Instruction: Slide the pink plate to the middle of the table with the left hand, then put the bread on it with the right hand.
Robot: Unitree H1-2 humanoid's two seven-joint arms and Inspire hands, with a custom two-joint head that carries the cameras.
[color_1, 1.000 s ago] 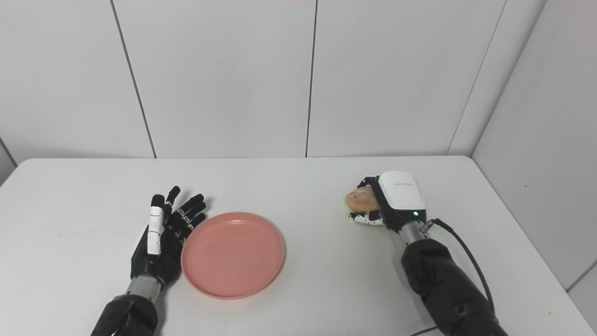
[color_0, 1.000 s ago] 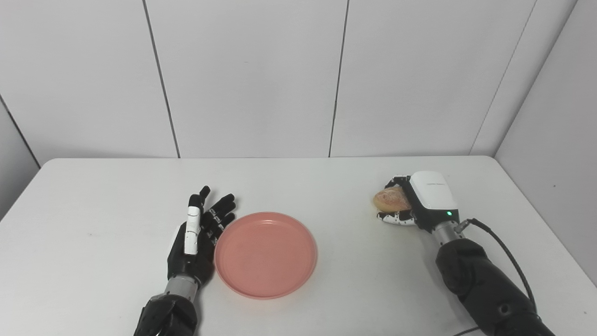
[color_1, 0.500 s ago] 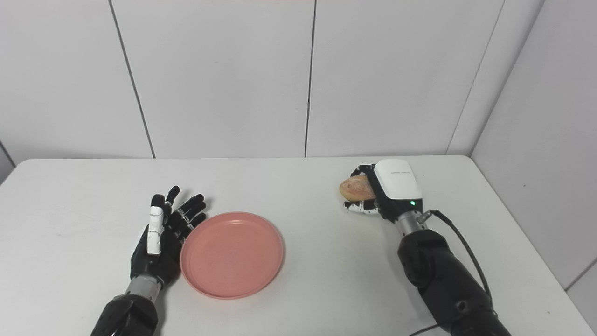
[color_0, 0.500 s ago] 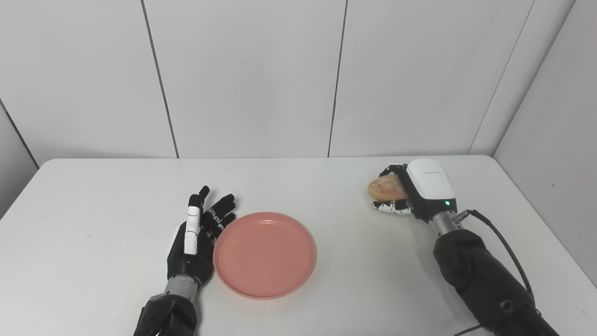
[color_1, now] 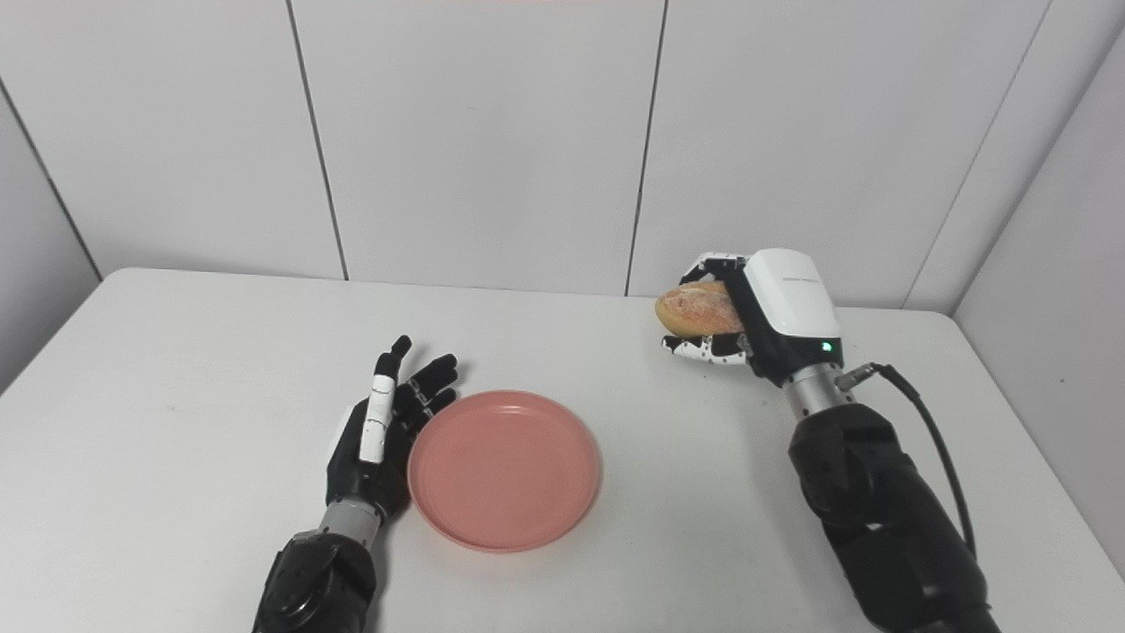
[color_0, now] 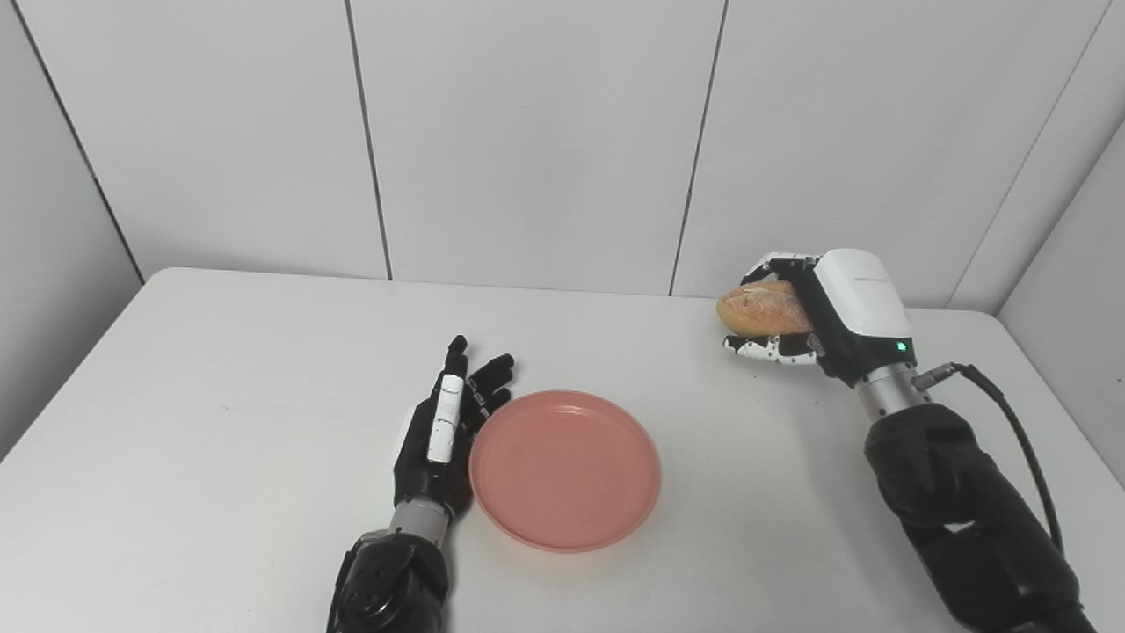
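Note:
The pink plate [color_0: 564, 469] lies flat and empty near the middle of the white table [color_0: 220, 396]. My left hand [color_0: 444, 431] rests open on the table with its fingers apart, right against the plate's left rim. My right hand [color_0: 822, 312] is shut on the bread [color_0: 763, 310], a golden-brown roll, and holds it in the air above the table's far right part, well to the right of the plate and beyond it. The same shows in the right eye view: plate [color_1: 504, 469], left hand [color_1: 380, 431], bread [color_1: 700, 309], right hand [color_1: 765, 312].
A black cable [color_0: 1011, 422] runs from my right wrist along the forearm. White wall panels stand close behind the table's far edge and along its right side.
My right hand has lifted the bread off the table and carried it up. The left hand and the plate have kept their places; the camera view has shifted.

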